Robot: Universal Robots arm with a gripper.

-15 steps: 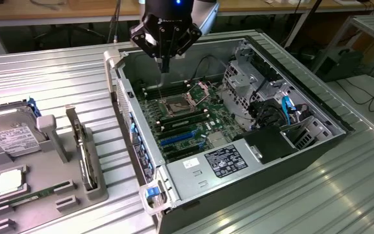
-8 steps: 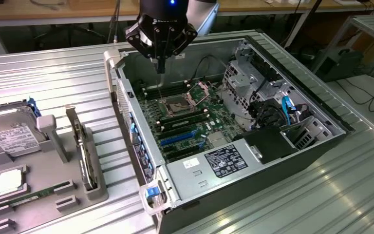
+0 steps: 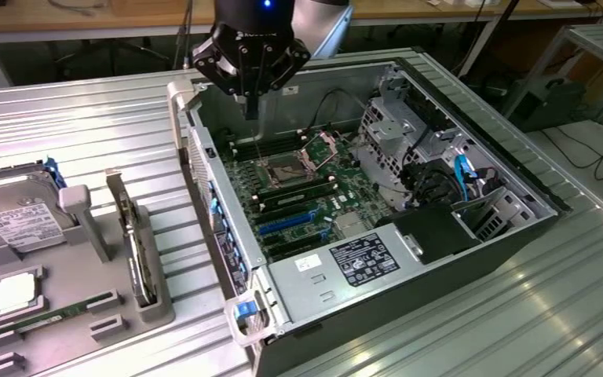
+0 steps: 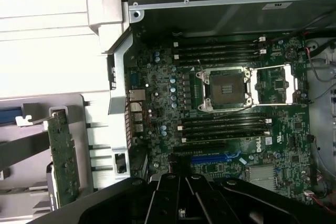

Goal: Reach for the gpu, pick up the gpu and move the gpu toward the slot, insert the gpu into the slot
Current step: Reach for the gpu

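The gpu (image 3: 134, 245) stands on edge in a grey holder on the metal table, at the exterior view's left of the open computer case; in the wrist view the gpu (image 4: 63, 162) shows as a green-brown card beside the case wall. The blue slot (image 3: 286, 222) lies on the green motherboard inside the case, and the wrist view shows the slot (image 4: 210, 158) below the processor socket. My gripper (image 3: 251, 108) hangs above the far end of the case, fingers together and pointing down, holding nothing. Its black body (image 4: 181, 195) shows in the wrist view.
The grey holder (image 3: 160, 310) also carries a silver hard drive (image 3: 13, 216), a processor (image 3: 13, 292) and a memory stick (image 3: 45, 318). The case's side wall (image 3: 202, 181) rises between holder and motherboard. Cables and a drive cage (image 3: 401, 137) crowd the case's far side.
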